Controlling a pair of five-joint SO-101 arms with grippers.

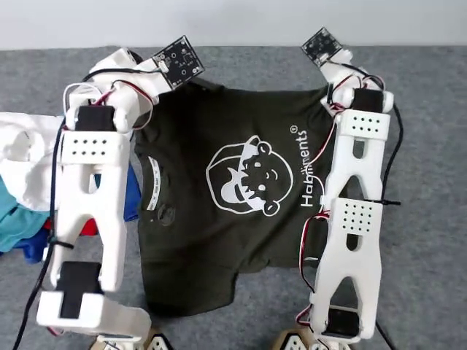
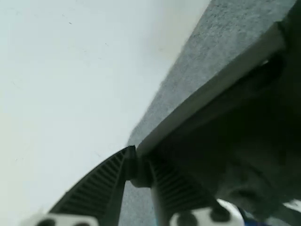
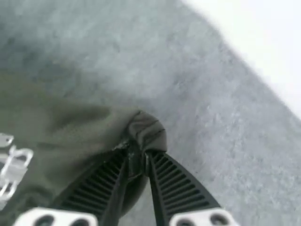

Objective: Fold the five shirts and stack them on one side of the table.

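On my high view, the dark olive T-shirt with a white cartoon print (image 1: 190, 226) lies spread on the grey carpeted counter (image 1: 430, 182), between my two white arms. Its neck label is toward the left arm (image 1: 91, 189) and its hem is toward the right arm (image 1: 357, 219). One sleeve points toward the arm bases at the near edge. Both arms are stretched out to the far edge of the shirt, one at each far corner.

On my left wrist view, the left fingers (image 2: 127, 162) are together at their tips, pinched on the dark edge of the olive T-shirt (image 2: 225, 141). They sit close to the far rim of the counter (image 2: 225, 42), with a pale wall (image 2: 70, 70) beyond it.

On my right wrist view, the right fingers (image 3: 124, 157) are clamped on a small bunched fold of the olive T-shirt (image 3: 56, 136). The fold pokes up just past the fingertips, and grey counter (image 3: 211, 117) lies all around that corner.

Outboard of the left arm is a loose heap of other garments, partly under the arm. A crumpled white shirt (image 1: 22, 153) is farthest from me and a teal shirt (image 1: 11, 219) is nearer. A blue shirt (image 1: 133, 193) shows beside the olive shirt's collar, and a bit of red cloth (image 1: 87, 227) peeks out under the arm.
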